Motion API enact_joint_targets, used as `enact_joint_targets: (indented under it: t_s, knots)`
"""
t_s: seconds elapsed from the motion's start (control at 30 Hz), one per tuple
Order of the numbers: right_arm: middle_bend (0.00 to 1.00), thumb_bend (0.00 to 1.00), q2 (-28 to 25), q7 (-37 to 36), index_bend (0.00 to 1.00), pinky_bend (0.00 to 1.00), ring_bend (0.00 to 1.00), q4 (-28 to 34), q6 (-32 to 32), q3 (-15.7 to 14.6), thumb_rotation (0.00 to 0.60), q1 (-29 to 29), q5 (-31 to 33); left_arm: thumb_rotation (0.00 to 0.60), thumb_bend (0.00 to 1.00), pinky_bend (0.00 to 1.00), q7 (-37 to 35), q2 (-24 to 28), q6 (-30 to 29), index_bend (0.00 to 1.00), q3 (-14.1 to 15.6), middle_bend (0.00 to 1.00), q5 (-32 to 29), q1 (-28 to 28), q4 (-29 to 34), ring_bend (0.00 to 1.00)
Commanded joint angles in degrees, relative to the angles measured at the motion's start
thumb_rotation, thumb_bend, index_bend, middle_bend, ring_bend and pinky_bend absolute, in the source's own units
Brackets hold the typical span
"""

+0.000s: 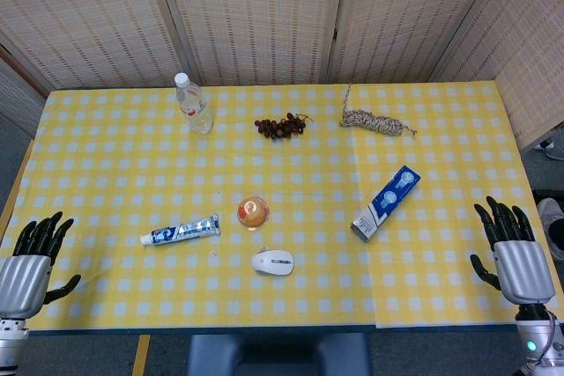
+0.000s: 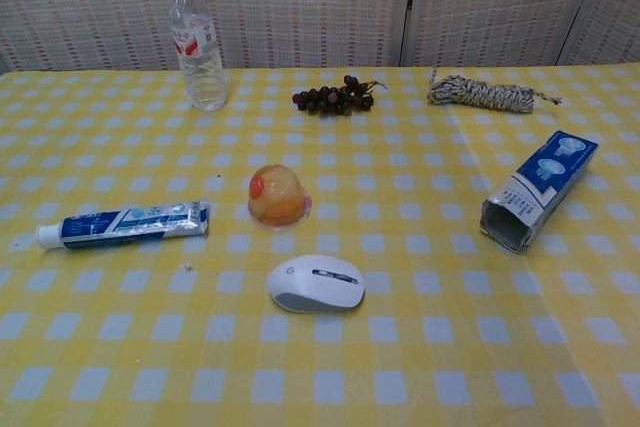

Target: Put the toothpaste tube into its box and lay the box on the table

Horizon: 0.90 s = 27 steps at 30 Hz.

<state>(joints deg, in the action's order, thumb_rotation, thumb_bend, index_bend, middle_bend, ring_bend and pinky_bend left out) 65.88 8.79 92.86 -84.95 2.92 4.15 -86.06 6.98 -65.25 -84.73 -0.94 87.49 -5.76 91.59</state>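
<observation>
Lying flat on the checked tablecloth (image 1: 123, 165), the toothpaste tube (image 1: 181, 231) is sitting left of a jelly cup (image 1: 253, 212), while a blue box (image 1: 386, 202) is resting well apart on the right, open end toward the robot. Left hand (image 1: 31, 266) and right hand (image 1: 515, 253) are hovering at the table's edges, fingers spread, holding nothing.
</observation>
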Motion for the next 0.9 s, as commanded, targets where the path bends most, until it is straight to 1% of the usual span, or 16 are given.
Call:
enact_joint_targets:
  t_s: [0.03, 0.2, 0.27, 0.3, 0.33, 0.37, 0.4, 0.43, 0.47, 0.5, 0.53, 0.57, 0.6, 0.67, 0.77, 0.9]
  knots:
    - [0.00, 0.36, -0.03, 0.02, 0.00, 0.00, 0.00, 0.07, -0.03, -0.13, 0.600, -0.08, -0.13, 0.600, 0.24, 0.00, 0.72, 0.59, 0.72, 0.00, -0.15, 0.00, -1.28, 0.07, 1.22, 0.00]
    - [0.00, 0.36, -0.34, -0.58, 0.00, 0.00, 0.00, 0.22, -0.87, -0.49, 0.600, -0.47, -1.16, 0.600, 0.24, 0.00, 0.85, 0.48, 1.09, 0.00, 0.05, 0.00, -1.24, 0.01, 2.29, 0.00]
    - [0.00, 0.36, -0.48, -0.88, 0.00, 0.00, 0.00, 0.22, -1.25, -0.63, 0.600, -0.64, -1.63, 0.600, 0.24, 0.00, 2.56, -1.74, -1.34, 0.00, -1.12, 0.01, -1.57, 0.52, 2.10, 0.00]
    - [0.00, 0.36, -0.50, -0.90, 0.00, 0.00, 0.00, 0.12, -1.38, -0.69, 0.600, -0.71, -1.77, 0.600, 0.24, 0.06, 3.58, -3.51, -3.33, 0.02, -2.05, 0.07, -1.27, 0.71, 1.34, 0.05]
    - [0.00, 0.36, -0.49, -0.87, 0.00, 0.00, 0.00, 0.04, -1.42, -0.73, 0.600, -0.75, -1.83, 0.600, 0.24, 0.17, 4.37, -5.43, -5.13, 0.06, -2.88, 0.17, -0.53, 0.67, 0.19, 0.14]
    - [0.00, 0.36, -0.46, -0.86, 0.00, 0.00, 0.00, 0.01, -1.30, -0.75, 0.600, -0.73, -1.79, 0.600, 0.24, 0.34, 5.00, -7.58, -6.72, 0.11, -3.67, 0.33, 0.52, 0.35, -1.16, 0.28]
    - [0.00, 0.36, -0.43, -0.87, 0.00, 0.00, 0.00, 0.01, -1.14, -0.74, 0.600, -0.67, -1.74, 0.600, 0.24, 0.51, 5.46, -8.68, -7.22, 0.16, -4.02, 0.50, 1.29, -0.06, -1.74, 0.44]
    - [0.00, 0.36, -0.36, -0.78, 0.00, 0.00, 0.00, -0.01, -0.95, -0.74, 0.600, -0.59, -1.69, 0.600, 0.24, 0.71, 5.91, -9.31, -6.98, 0.21, -4.15, 0.72, 1.72, -0.55, -1.70, 0.64]
    - [0.00, 0.36, -0.27, -0.51, 0.00, 0.00, 0.00, -0.03, -0.66, -0.75, 0.600, -0.47, -1.61, 0.600, 0.24, 0.83, 6.08, -9.67, -5.85, 0.24, -4.08, 0.84, 1.90, -1.27, -0.60, 0.77]
    - [0.00, 0.36, -0.20, -0.29, 0.00, 0.00, 0.00, -0.01, -0.51, -0.79, 0.600, -0.41, -1.62, 0.600, 0.24, 0.96, 5.86, -9.92, -4.95, 0.30, -4.17, 0.97, 1.50, -1.69, 0.79, 0.93]
    - [0.00, 0.36, -0.11, -0.02, 0.00, 0.00, 0.00, 0.05, -0.41, -0.83, 0.600, -0.36, -1.71, 0.600, 0.24, 1.00, 5.31, -10.77, -4.19, 0.35, -4.81, 1.00, -0.38, -1.83, 3.41, 0.98]
    - [0.00, 0.36, -0.03, 0.13, 0.00, 0.00, 0.00, 0.09, -0.37, -0.83, 0.600, -0.32, -1.74, 0.600, 0.24, 1.00, 4.86, -11.40, -3.42, 0.39, -5.25, 1.00, -1.65, -2.10, 5.52, 1.00]
    - [0.00, 0.36, 0.03, 0.31, 0.00, 0.00, 0.00, 0.12, -0.29, -0.82, 0.600, -0.27, -1.72, 0.600, 0.24, 1.00, 5.15, -11.54, -2.08, 0.41, -5.40, 1.00, -2.70, -2.58, 7.25, 1.00]
    - [0.00, 0.36, 0.01, 0.34, 0.00, 0.00, 0.00, 0.33, 0.11, -0.84, 0.600, -0.15, -1.57, 0.600, 0.25, 1.00, 8.84, -10.83, 1.76, 0.41, -5.76, 1.00, -5.60, -4.16, 10.70, 1.00]
    - [0.00, 0.36, -0.18, 0.22, 0.00, 0.00, 0.00, 0.49, 0.46, -0.98, 0.600, -0.05, -1.60, 0.600, 0.24, 1.00, 13.31, -11.22, 6.08, 0.40, -6.77, 1.00, -9.79, -6.54, 13.54, 1.00]
    - [0.00, 0.36, -0.14, -0.27, 0.00, 0.00, 0.00, 0.33, 0.86, -0.88, 0.600, 0.27, -1.69, 0.600, 0.23, 1.00, 17.74, -13.66, 9.74, 0.40, -7.48, 1.00, -14.42, -9.12, 14.08, 1.00]
